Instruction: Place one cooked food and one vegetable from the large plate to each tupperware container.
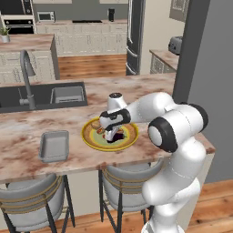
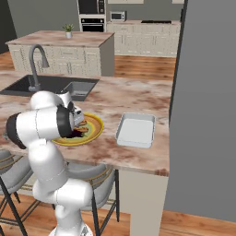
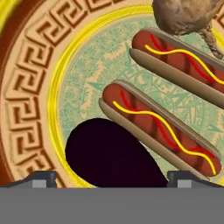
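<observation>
marbled counter (image 1: 150, 91) runs under everything we see, with the large plate (image 1: 91, 139) sitting near its front edge. on the plate's pale green centre, our hand view shows the dark purple-black vegetable (image 3: 109, 153) lying low between the finger tips (image 3: 41, 178), touching the side of the nearer hot dog (image 3: 159, 129). the second hot dog (image 3: 179, 65) lies parallel just beyond it, and the tan-brown ball (image 3: 183, 15) sits at its far end. each sausage is reddish-brown in a tan bun with a yellow squiggle along the top. the jaws stand wide, one tip on either side of the dark lump, not closed on it.

from the base views we see the gripper (image 1: 110, 132) lowered over the plate, hiding most of the food. the left one shows the grey tray (image 1: 54, 145) beside the plate toward the counter's left, and the sink (image 1: 41, 95) behind. the right one shows the whitish tray (image 2: 135, 129) on the plate's other side.
</observation>
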